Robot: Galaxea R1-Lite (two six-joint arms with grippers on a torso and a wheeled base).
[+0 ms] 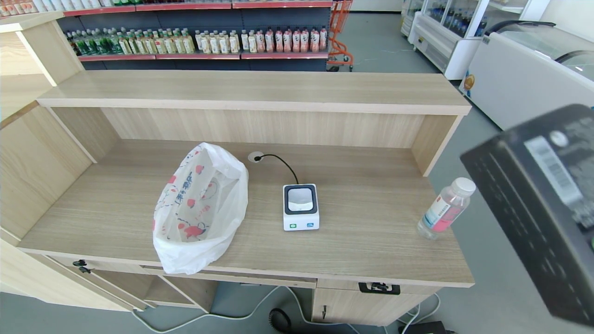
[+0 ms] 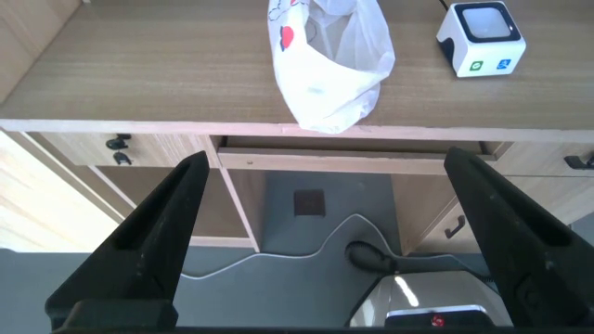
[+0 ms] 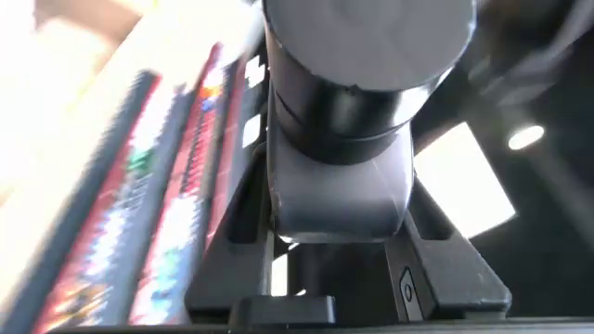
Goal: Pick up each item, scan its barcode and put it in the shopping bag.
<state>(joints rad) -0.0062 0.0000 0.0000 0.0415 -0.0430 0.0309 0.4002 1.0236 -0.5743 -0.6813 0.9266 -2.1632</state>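
A white plastic shopping bag (image 1: 199, 208) with red print stands open on the left half of the wooden counter (image 1: 362, 250). To its right sits a white barcode scanner (image 1: 300, 206) with a dark window facing up. A clear water bottle (image 1: 445, 208) with a white cap stands upright at the counter's right edge. My left gripper (image 2: 320, 250) hangs open below the counter's front edge, in line with the bag (image 2: 325, 65), nothing between its fingers; the scanner (image 2: 481, 37) lies farther off. A black product in my right gripper (image 1: 538, 204) is raised close by, right of the bottle. A dark-grey cylinder (image 3: 339, 139) fills that wrist's view; I cannot tell what it is.
A raised ledge (image 1: 255, 93) runs along the counter's back and side walls close it in left and right. The scanner's black cable (image 1: 283, 164) goes into a hole behind it. Drink shelves (image 1: 199, 41) and freezers (image 1: 515, 79) stand beyond. Cables (image 2: 306, 255) lie on the floor under the counter.
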